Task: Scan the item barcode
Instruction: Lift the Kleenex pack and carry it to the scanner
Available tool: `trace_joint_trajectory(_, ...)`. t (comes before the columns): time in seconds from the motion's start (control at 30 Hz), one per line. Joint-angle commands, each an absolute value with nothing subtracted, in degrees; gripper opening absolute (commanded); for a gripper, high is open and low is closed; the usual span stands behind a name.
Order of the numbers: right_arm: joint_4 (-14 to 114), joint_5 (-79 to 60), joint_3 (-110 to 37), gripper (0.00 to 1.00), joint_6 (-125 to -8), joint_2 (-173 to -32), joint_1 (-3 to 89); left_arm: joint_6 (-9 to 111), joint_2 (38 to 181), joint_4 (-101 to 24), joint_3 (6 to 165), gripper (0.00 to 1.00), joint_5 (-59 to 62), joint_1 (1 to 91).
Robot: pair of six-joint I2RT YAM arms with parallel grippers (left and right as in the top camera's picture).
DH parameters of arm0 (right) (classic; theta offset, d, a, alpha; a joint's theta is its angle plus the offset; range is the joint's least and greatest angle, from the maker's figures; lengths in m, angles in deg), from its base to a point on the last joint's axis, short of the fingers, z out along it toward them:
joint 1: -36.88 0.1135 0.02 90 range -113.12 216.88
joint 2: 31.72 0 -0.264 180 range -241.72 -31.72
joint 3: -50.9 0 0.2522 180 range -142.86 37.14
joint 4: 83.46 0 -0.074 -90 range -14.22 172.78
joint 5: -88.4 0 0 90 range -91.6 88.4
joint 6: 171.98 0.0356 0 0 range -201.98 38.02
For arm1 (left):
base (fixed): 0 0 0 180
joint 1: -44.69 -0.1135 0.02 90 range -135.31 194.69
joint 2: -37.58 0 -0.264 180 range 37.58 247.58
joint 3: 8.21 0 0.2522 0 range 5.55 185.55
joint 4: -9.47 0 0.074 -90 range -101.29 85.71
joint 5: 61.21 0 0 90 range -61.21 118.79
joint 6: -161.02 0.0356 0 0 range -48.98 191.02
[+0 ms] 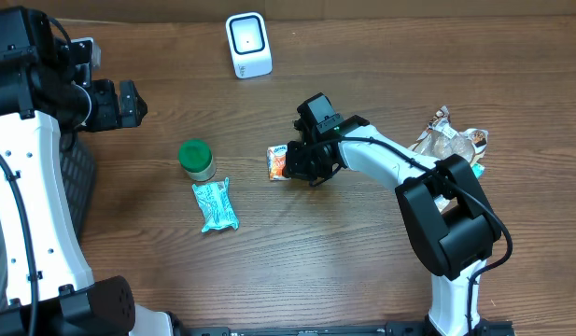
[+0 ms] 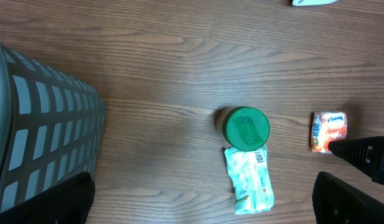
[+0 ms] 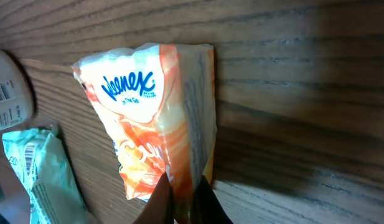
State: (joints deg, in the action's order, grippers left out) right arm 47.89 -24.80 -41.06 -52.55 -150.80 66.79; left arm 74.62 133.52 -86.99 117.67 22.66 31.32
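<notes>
My right claw (image 3: 184, 198) pinches the lower edge of the orange-and-white Kleenex pack (image 3: 151, 112) on the bench (image 3: 304, 93); my left claw (image 1: 131, 103) gapes wide.

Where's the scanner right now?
In the overhead view the scanner stands near the far edge of the table, slightly left of centre, beyond the jar and the tissue pack pinched by the right gripper.

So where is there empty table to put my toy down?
Bare wood lies between the scanner and the green-lidded jar, and across the front below the mint packet. It is crowded around jar and packet, where the right tool pinches the tissue pack, and by the wrapper pile.
</notes>
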Motion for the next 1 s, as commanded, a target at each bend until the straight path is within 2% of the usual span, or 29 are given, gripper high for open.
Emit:
trace_joint_trajectory(0.0,46.95,-30.83,-40.6,0.04,-57.1,-148.09,65.13,75.76,133.8,-86.75,117.69,0.99,22.88,31.58)
trace_joint_trajectory(0.23,46.56,-58.96,-40.6,0.04,-67.04,-136.99,59.32,75.76,133.8,-86.75,117.69,0.99,22.88,31.58)
trace_joint_trajectory(0.53,48.7,-90.61,-40.6,0.04,-67.02,-129.47,52.08,75.76,133.8,-86.75,117.69,1.0,22.9,31.58)
trace_joint_trajectory(0.7,48.68,-91.53,-40.69,0.04,-58.39,-129.19,48.83,75.76,133.8,-86.75,117.69,0.99,22.88,31.58)
trace_joint_trajectory(0.97,48.52,-91.53,-40.69,0.04,-57.49,-129.21,47.4,75.76,133.8,-86.75,117.69,1.0,22.88,31.58)
